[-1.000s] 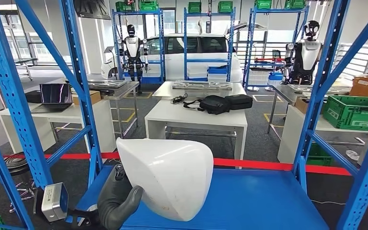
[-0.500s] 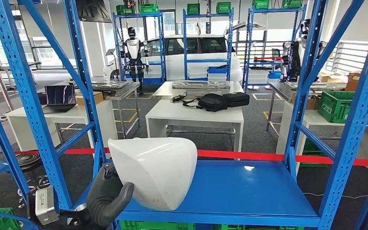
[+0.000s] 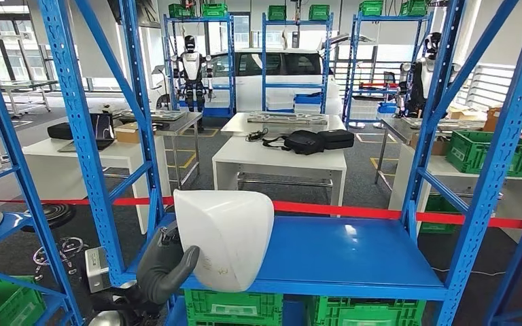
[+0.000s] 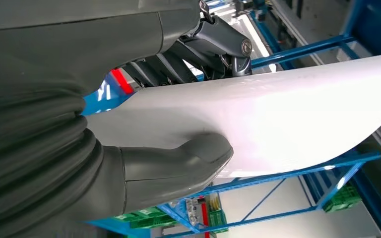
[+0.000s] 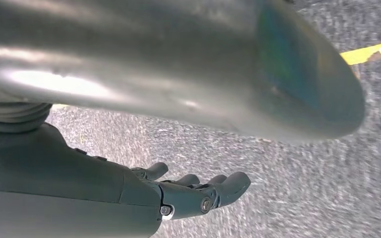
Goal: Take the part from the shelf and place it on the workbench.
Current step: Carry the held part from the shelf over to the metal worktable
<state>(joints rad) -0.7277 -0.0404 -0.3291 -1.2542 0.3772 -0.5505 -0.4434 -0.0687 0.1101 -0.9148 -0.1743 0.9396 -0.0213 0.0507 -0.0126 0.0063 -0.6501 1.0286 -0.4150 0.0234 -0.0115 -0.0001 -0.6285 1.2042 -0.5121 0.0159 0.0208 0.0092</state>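
The left hand (image 3: 165,266) is grasping the smooth white curved plastic shell part (image 3: 228,234), thumb (image 4: 178,166) pressing one face and dark fingers (image 4: 188,47) bracing the other, the part sitting over the front-left edge of the blue steel shelf (image 3: 353,258). The right hand (image 5: 193,191) is hanging released, holding nothing. The glossy shell looks liable to be slipping, or clipping the blue upright (image 3: 143,129) while withdrawing
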